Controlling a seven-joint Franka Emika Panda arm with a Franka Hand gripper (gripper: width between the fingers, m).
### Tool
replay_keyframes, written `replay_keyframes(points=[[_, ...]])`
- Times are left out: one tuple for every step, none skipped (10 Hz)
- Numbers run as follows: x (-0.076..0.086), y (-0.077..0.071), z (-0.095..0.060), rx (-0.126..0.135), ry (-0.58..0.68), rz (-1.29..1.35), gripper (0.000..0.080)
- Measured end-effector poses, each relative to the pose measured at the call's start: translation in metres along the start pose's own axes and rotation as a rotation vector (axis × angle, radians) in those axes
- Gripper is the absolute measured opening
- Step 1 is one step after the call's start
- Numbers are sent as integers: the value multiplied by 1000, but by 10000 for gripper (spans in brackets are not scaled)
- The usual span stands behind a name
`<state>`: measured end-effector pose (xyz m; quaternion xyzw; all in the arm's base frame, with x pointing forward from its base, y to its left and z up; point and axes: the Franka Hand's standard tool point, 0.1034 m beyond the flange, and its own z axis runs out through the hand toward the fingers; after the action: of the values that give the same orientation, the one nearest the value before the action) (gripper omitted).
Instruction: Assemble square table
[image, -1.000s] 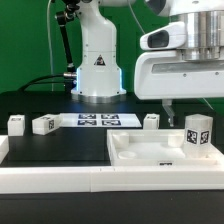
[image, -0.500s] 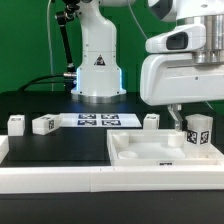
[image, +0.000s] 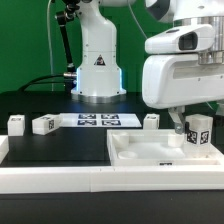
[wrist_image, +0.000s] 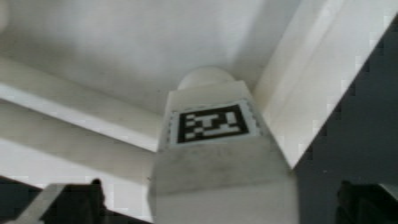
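Where the exterior view looks across the dark worktop (image: 60, 150), the white square tabletop (image: 150, 152) lies flat at the view's right, just inside the long white rail (image: 60, 180). One tagged leg (image: 198, 131) stands upright at its right end, probably so it can be screwed into the tabletop. The arm's fingers (image: 179, 121) hang just beside that leg, spread wide and holding nothing. Three more legs (image: 44, 125) sit near the marker board (image: 95, 121). In the wrist view, the leg (wrist_image: 214, 130) rises between the two dark fingers (wrist_image: 68, 203), which flank it with clear gaps and do not touch it. The tabletop (wrist_image: 107, 60) lies beneath.
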<state>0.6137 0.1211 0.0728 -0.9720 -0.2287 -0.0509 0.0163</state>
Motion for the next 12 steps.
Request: replay_keyframes(points=[[0,0,0,0,0,5,624],[0,0,0,0,0,5,426],[0,0,0,1,0,14,426],[0,0,0,1,0,26,288],[0,0,0,1,0,26,289],[0,0,0,1,0,27,289],[0,0,0,3,1,122,289],[0,1,0,2,1,202,289],[-1,1,0,1,0,311,289],[-2,1,0,-2,-2,407,289],[-2,1,0,-6,-2,476,290],[-3,2,0,-9,-2,595,290]])
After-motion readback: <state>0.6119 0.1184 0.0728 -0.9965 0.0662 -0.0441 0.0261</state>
